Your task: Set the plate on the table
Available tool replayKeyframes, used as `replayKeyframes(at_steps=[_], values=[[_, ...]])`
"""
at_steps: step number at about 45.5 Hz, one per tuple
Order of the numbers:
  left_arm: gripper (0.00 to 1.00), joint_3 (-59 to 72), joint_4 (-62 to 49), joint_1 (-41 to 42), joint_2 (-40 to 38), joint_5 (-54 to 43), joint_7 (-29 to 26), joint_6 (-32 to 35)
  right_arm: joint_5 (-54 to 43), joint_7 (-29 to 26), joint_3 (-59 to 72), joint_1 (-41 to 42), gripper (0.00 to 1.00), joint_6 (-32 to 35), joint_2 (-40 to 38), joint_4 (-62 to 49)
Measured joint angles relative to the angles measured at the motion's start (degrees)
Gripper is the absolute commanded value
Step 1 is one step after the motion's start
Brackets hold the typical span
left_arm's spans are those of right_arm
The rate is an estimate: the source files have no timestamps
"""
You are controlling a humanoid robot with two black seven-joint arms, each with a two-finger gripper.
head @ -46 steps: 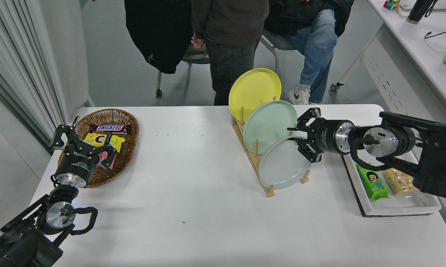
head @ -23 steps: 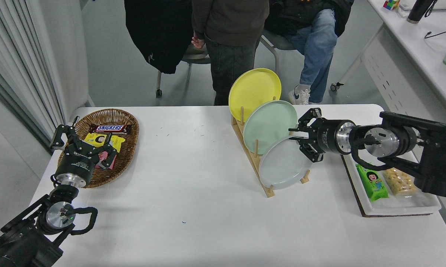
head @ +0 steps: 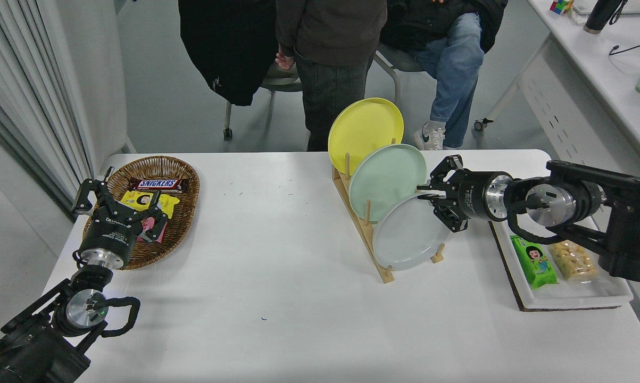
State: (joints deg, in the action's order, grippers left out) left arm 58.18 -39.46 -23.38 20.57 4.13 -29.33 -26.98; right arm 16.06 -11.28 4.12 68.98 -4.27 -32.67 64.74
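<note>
White table carries a wooden rack with the pale grey plate leaning upright in its nearest slot, in front of the mint-green plate. Right gripper sits at that plate's upper right rim, fingers nearly closed around the edge; left gripper, fingers spread, rests over the wicker basket.

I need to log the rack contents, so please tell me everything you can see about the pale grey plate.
The pale grey plate is round, smooth and matte, with a shallow raised rim; it looks like plastic or ceramic. It stands tilted on edge in the nearest slot of the wooden rack, leaning back, in front of the mint-green plate, which it partly covers. Its lower edge sits in the rack. The right tool is at its upper right rim, fingers around the edge.
</note>
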Motion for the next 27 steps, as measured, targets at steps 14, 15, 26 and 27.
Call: replayKeyframes(at_steps=[14, 15, 26, 27], values=[[0.98, 0.00, 0.00, 0.00, 0.00, 0.00, -0.04, 0.00, -0.99, -0.02, 0.06, -0.07, 0.12, -0.03, -0.04, 0.09], [0.98, 0.00, 0.00, 0.00, 0.00, 0.00, -0.04, 0.00, -1.09, -0.03, 0.07, -0.07, 0.12, -0.01, -0.04, 0.09], [0.98, 0.00, 0.00, 0.00, 0.00, 0.00, -0.04, 0.00, -1.82, -0.03, 0.09, -0.07, 0.09, 0.10, -0.09, 0.14], [0.98, 0.00, 0.00, 0.00, 0.00, 0.00, -0.04, 0.00, -1.86, -0.02, 0.09, -0.07, 0.09, 0.12, -0.09, 0.15]])
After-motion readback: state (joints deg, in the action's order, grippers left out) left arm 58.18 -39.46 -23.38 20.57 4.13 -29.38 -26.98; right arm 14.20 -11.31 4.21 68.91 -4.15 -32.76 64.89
